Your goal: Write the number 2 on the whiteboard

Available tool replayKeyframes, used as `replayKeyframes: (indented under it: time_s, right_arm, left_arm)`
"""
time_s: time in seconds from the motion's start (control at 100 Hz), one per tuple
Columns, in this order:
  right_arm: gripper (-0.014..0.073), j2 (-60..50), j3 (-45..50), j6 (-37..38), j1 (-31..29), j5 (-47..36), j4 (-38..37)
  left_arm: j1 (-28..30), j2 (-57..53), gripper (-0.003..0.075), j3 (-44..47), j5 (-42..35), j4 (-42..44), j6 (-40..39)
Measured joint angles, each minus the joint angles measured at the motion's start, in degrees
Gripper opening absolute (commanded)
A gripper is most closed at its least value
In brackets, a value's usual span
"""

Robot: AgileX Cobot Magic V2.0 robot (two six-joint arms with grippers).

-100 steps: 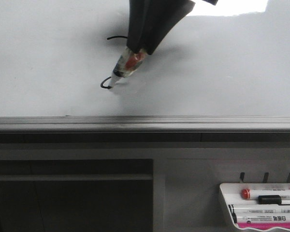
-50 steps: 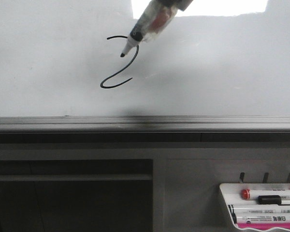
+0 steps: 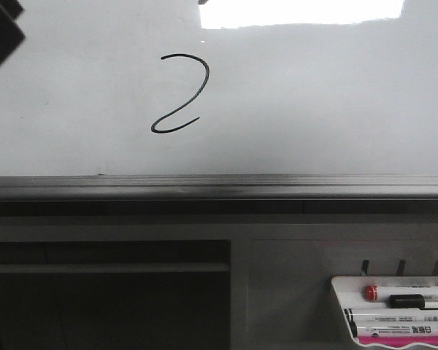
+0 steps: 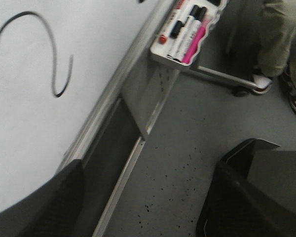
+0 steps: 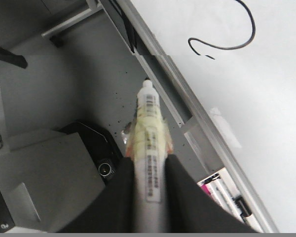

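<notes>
The number 2 (image 3: 181, 95) is a thin black stroke on the whiteboard (image 3: 314, 95), left of centre and above the grey bottom rail (image 3: 219, 186). It also shows in the left wrist view (image 4: 54, 54), and partly in the right wrist view (image 5: 237, 43). My right gripper (image 5: 149, 165) is shut on a white marker (image 5: 149, 133) with yellowish tape, held off the board with its tip pointing at the rail. It is out of the front view. My left gripper (image 4: 148, 197) is open and empty beside the board; a dark part of it shows at the front view's top left (image 3: 0, 33).
A small white marker tray (image 3: 394, 310) with red, black and pink markers hangs below the board at the right, and also shows in the left wrist view (image 4: 187, 29). A person's legs (image 4: 281, 44) stand on the grey floor beyond it. A dark panel (image 3: 109, 292) lies under the rail.
The right gripper has lifted the marker off the board and gone up out of the front view, leaving the whole 2 uncovered. A dark part of the left gripper has come in at the top left.
</notes>
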Motion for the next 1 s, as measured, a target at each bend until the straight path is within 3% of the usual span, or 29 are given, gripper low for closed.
replayKeyframes:
  time_s: [0.18, 0.41, 0.68, 1.0]
  right_arm:
    - [-0.0006, 0.3, 0.0, -10.1, 0.0, 0.1, 0.0]
    - [-0.0006, 1.3, 1.2, -21.5, 0.0, 0.1, 0.0]
    - [-0.0006, 4.0, 2.4, -24.3, 0.0, 0.1, 0.0]
    - [-0.0006, 4.5, 2.5, -24.6, 0.0, 0.0, 0.0]
  left_arm:
    - [-5.8, 5.9, 0.0493, -2.9, -4.0, -0.7, 3.0]
    - [-7.2, 10.9, 0.0494, -6.3, -10.5, -0.9, 4.4]
    - [-7.3, 15.8, 0.0493, -9.3, -12.1, -7.3, 12.8]
    - [-7.3, 20.0, 0.0493, -9.6, -12.1, -10.0, 15.5]
